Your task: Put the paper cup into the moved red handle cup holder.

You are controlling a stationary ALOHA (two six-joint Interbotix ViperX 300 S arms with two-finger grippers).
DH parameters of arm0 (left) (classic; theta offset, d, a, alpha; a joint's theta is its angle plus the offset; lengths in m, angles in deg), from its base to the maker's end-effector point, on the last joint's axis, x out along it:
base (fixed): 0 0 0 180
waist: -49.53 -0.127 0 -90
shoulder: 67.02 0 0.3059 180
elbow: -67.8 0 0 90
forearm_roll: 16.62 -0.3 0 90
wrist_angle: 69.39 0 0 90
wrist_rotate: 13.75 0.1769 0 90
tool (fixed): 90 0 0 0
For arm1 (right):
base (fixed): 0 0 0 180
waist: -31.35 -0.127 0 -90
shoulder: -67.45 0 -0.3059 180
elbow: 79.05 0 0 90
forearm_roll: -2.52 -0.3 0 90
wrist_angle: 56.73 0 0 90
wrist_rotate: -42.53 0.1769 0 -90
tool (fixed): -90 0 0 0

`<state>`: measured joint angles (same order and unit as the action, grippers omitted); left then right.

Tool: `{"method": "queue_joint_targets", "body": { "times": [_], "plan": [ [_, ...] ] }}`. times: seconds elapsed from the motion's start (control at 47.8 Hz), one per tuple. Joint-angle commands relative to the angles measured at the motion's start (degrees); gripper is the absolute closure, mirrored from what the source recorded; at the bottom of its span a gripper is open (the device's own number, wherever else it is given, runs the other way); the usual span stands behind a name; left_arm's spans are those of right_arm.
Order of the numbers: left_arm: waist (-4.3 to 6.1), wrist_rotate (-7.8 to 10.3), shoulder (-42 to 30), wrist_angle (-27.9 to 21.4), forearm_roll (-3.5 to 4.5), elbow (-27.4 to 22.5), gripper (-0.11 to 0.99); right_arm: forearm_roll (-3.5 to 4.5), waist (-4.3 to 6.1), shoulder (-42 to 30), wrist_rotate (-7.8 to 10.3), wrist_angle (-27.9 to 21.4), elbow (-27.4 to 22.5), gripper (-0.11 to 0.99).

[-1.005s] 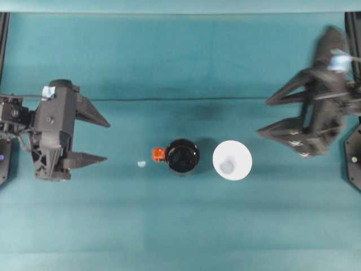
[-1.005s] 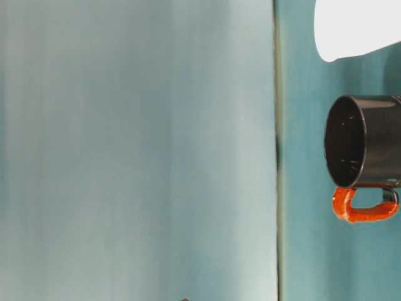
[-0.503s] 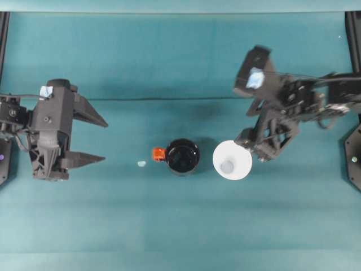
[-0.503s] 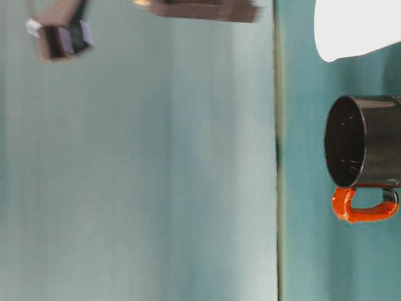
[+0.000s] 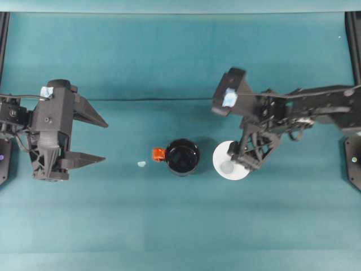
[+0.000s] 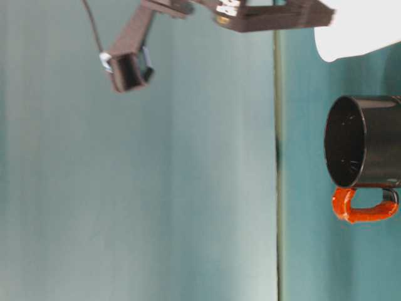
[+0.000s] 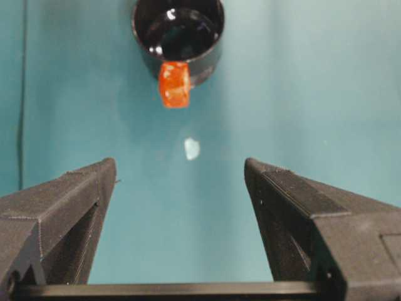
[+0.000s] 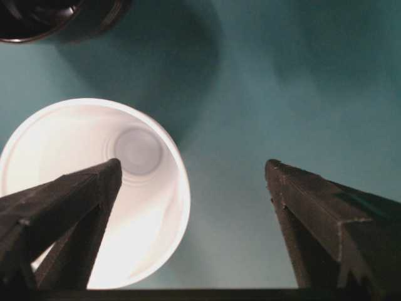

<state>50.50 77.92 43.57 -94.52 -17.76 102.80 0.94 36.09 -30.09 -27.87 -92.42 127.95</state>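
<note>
The paper cup (image 5: 221,158) stands upright and white on the teal table, just right of the red handle cup holder (image 5: 182,156). The holder is glossy black, and its orange-red handle (image 5: 158,153) points left. My right gripper (image 5: 240,160) hangs open over the cup's right side. In the right wrist view one finger lies across the cup (image 8: 144,207) mouth and the other stands outside its wall, with the right gripper (image 8: 194,166) not touching. My left gripper (image 5: 105,141) is open at the left, well apart from the holder (image 7: 178,31). The holder (image 6: 366,141) and cup (image 6: 357,28) also appear at table level.
A small pale scrap (image 5: 141,164) lies on the cloth left of the handle, also seen as a scrap (image 7: 192,148) between my left fingers. A dark seam (image 5: 169,100) crosses the table behind the objects. Black frame posts (image 5: 3,34) stand at the side edges.
My right arm swung in from the far right and came down over the paper cup's right side, still open. The left arm, cup and holder have not moved.
</note>
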Motion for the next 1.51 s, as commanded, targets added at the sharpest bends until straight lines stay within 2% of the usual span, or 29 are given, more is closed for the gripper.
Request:
{"method": "queue_joint_targets", "body": {
  "times": [0.0,0.335,0.482,0.586,0.67,0.88,1.026,1.487],
  "plan": [
    [0.09,0.0,0.2,0.2,-0.18,-0.6,0.01,-0.26,-0.44,-2.6,0.44,0.4,-0.9,0.02],
    [0.09,0.0,0.1,0.3,-0.09,-0.6,0.01,-0.18,-0.09,-3.4,0.35,1.3,-0.9,0.02],
    [0.09,0.0,0.1,0.3,-0.09,-0.6,0.01,-0.18,-0.09,-3.3,0.26,1.2,-0.9,0.07],
    [0.09,0.0,0.1,0.3,-0.18,-0.6,0.01,-0.18,-0.09,-3.3,0.35,1.2,-1.2,0.17],
    [0.09,0.0,0.1,0.2,-0.09,-0.5,0.01,-0.18,-0.09,-3.3,0.35,1.1,-1.9,0.31],
    [0.0,0.0,0.1,0.2,-0.18,-0.5,0.01,-0.26,-0.44,-2.9,0.35,-0.2,-3.3,0.81],
    [0.0,0.0,0.1,0.3,-0.18,-0.5,0.01,-0.53,-0.44,-2.7,0.26,-2.5,-3.8,0.96],
    [0.0,0.0,0.1,0.3,-0.09,-0.5,0.01,-1.76,-0.44,-2.2,0.26,-3.0,-3.8,0.98]
  ]
}}
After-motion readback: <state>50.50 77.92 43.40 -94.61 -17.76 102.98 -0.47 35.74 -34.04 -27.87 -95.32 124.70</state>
